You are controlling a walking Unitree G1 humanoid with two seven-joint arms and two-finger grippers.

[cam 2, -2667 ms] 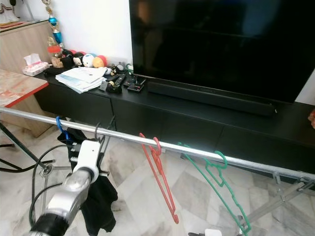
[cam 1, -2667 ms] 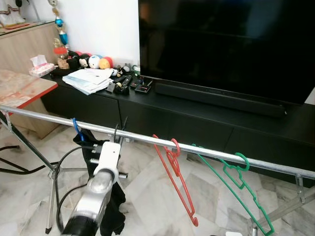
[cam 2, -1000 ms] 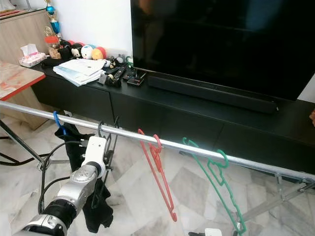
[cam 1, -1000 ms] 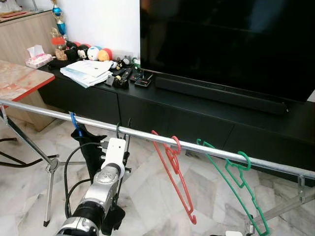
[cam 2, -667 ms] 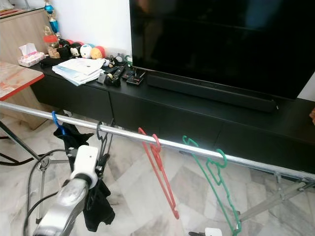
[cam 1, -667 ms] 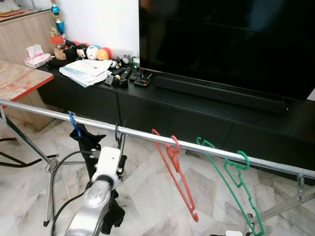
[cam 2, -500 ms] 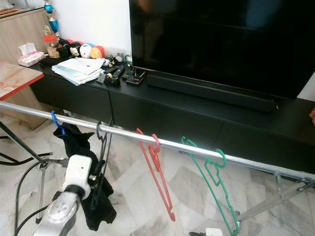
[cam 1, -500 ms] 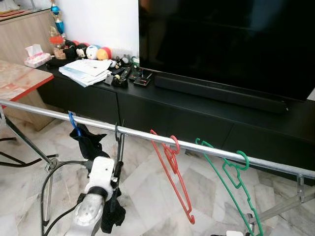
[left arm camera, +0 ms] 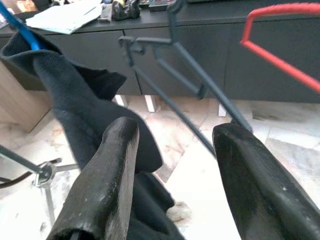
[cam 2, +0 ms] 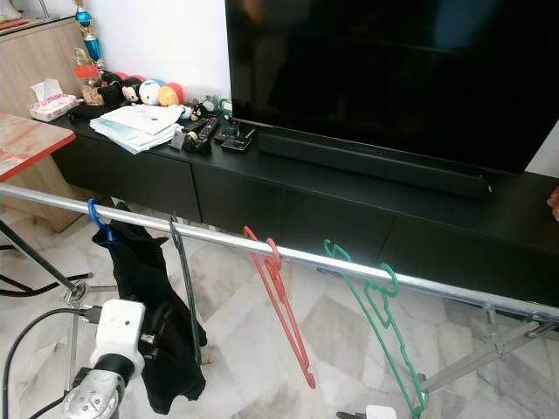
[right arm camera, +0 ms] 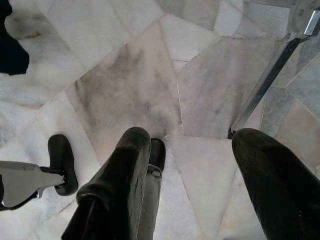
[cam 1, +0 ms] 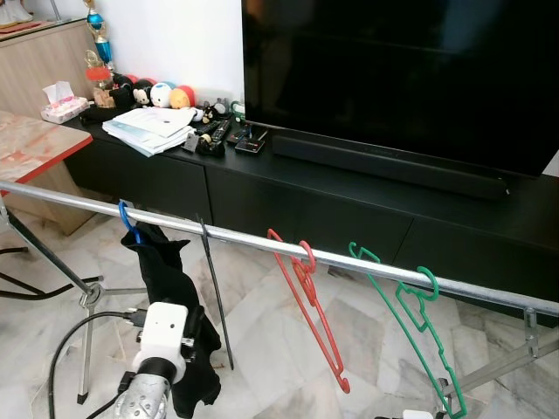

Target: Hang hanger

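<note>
Change: since the earlier frames the left arm has dropped back from the rail, leaving the dark hanger hooked on it and free of the fingers.
Blue hanger: leftmost on the rail, carrying a black garment that drapes down.
Dark hanger: hooked on the rail just right of the black garment, hanging down steeply; above and ahead of the left gripper, not touching it.
Left gripper: fingers spread apart, holding nothing; the black garment and dark hanger lie beyond them.
Left arm: low, below the rail, white wrist block pointing up toward the garment.
Red hanger: on the rail right of the dark hanger, tilted.
Green hanger: further right on the rail, tilted.
Right gripper: fingers spread, empty, pointing down at the marble floor.
Background: television on a black cabinet.
</note>
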